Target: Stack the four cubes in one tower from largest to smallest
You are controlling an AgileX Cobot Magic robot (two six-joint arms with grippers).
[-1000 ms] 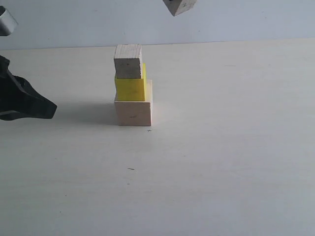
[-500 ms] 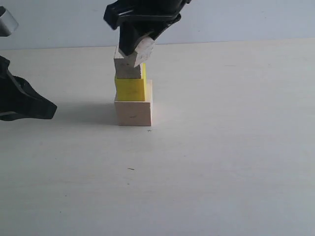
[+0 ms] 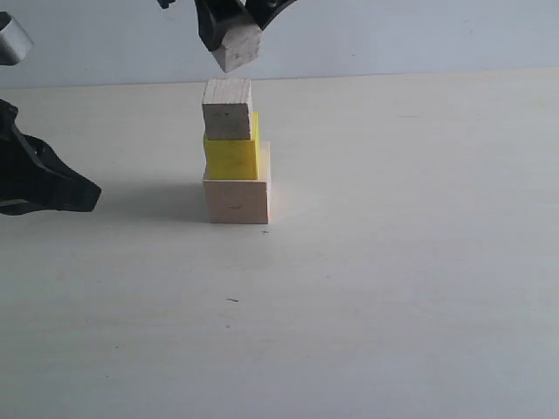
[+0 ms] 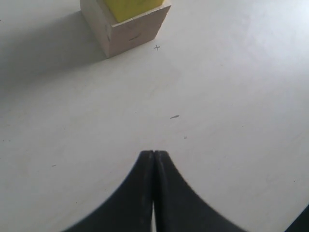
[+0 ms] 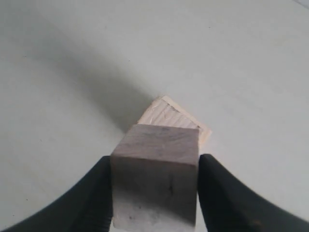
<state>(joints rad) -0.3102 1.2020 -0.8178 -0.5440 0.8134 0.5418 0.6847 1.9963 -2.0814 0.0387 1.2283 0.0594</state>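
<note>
Three cubes stand stacked on the table: a large pale wooden cube (image 3: 238, 199) at the bottom, the yellow cube (image 3: 231, 157) on it, and a medium wooden cube (image 3: 227, 109) on top. My right gripper (image 3: 231, 30) hangs just above this tower, shut on the small wooden cube (image 3: 238, 49), which is tilted and clear of the medium cube. In the right wrist view the small cube (image 5: 155, 183) sits between the jaws of the right gripper (image 5: 155, 162), with the tower's top (image 5: 166, 113) below it. My left gripper (image 3: 83, 188) rests shut to the tower's left, holding nothing.
The pale table (image 3: 393, 279) stretches wide around the tower, with a plain wall behind it. A grey metal part (image 3: 10, 37) shows at the upper left edge. The left wrist view shows the large cube (image 4: 130, 31) and yellow cube (image 4: 130, 7) beyond the left gripper (image 4: 153, 153).
My right gripper came in from the upper right with the small cube, dipped down to the medium cube's top, and now stands higher above it. The left arm has not moved.
</note>
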